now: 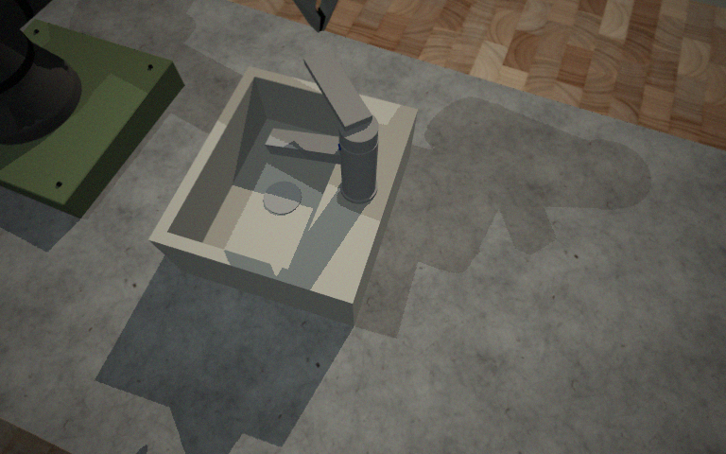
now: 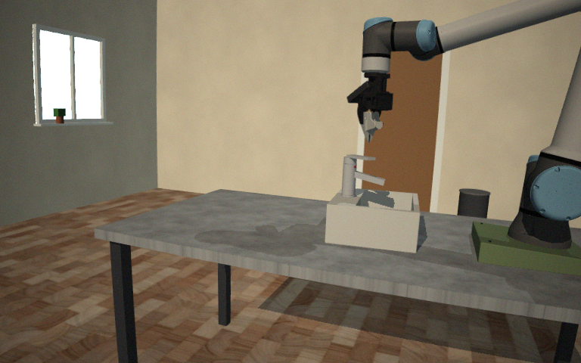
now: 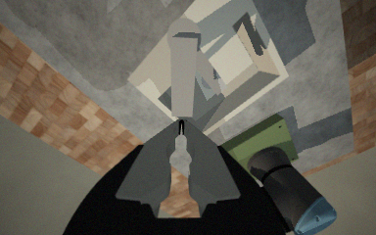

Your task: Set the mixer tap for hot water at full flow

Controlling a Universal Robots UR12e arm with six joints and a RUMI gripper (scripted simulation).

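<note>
The grey mixer tap (image 1: 358, 165) (image 2: 349, 177) stands on the rim of the beige basin (image 1: 187, 176) (image 2: 370, 228). Its spout (image 1: 300, 143) (image 2: 371, 178) reaches out over the basin. The lever (image 1: 337, 94) (image 2: 362, 157) (image 3: 184, 73) is turned away from the spout's line, toward the side with the red dot (image 2: 355, 164). In the exterior view it looks about level. My gripper (image 1: 319, 13) (image 2: 369, 136) (image 3: 181, 120) is shut and empty. It hangs in the air above the lever's free end and touches nothing.
The arm's green base block (image 1: 79, 133) (image 2: 522, 252) (image 3: 259, 139) sits on the grey table (image 1: 481, 321) (image 2: 214, 214) beside the basin. A round drain (image 1: 282, 197) lies in the basin floor. A dark bin (image 2: 473, 202) stands beyond the table.
</note>
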